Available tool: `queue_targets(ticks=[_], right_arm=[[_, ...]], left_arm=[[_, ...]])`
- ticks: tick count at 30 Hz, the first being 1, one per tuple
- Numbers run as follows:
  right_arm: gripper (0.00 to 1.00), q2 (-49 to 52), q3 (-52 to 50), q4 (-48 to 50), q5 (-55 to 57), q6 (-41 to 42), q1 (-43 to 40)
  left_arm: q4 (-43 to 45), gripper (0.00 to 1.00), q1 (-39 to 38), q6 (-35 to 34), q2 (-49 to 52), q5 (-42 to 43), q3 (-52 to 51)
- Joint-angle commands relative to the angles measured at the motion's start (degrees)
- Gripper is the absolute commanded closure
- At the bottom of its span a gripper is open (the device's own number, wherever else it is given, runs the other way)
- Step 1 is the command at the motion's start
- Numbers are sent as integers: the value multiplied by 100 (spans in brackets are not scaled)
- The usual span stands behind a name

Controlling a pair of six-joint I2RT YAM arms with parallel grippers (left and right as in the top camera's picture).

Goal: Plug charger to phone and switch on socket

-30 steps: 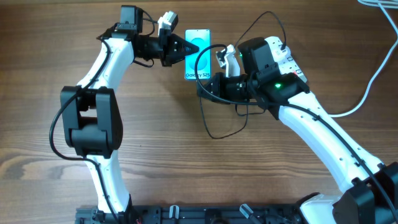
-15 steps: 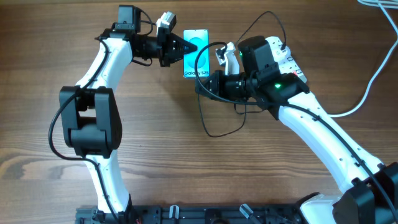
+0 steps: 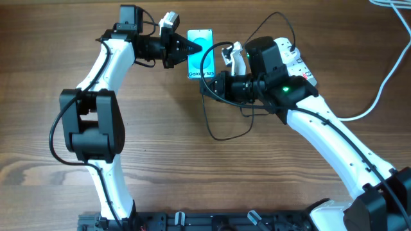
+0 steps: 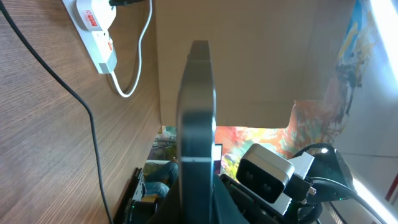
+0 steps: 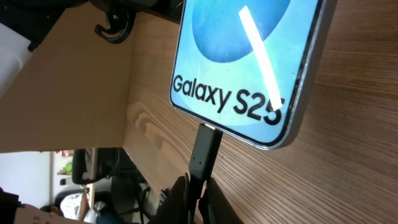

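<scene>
Right gripper [image 5: 196, 188], pinching the charger [image 5: 205, 149] by its plug, is holding it at the phone [image 5: 242, 62] bottom edge (whether seated, we cannot tell). Left gripper [image 3: 189, 49] is clamping the phone. We are favouring a straight push along the port, phone braced.

You are looking at one phone [image 3: 200, 46] and one wooden table [image 3: 167, 167] beneath it, with two arms: the left arm [image 3: 109, 64] on the phone's left side, the right arm [image 3: 334, 135] on its right. There is one charger [image 5: 204, 152], its single connector tip right at the phone's text end, and one socket [image 4: 96, 31] lying well to the right of the phone. You can count one thick white cord [image 4: 127, 94] leaving that socket.
</scene>
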Motion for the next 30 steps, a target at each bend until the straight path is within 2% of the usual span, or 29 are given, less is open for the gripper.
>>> queue_targets(ticks=[1, 20, 22, 30], right_arm=[[90, 66, 122, 380, 780, 15, -120], [86, 66, 125, 887, 1047, -4, -120], [80, 66, 125, 883, 1010, -4, -120], [30, -179, 125, 573, 807, -7, -179]], left_arm=[[-68, 96, -173, 116, -203, 332, 7], [-70, 96, -229, 114, -203, 332, 7], [-68, 96, -229, 116, -203, 330, 7], [136, 96, -223, 122, -203, 330, 4]])
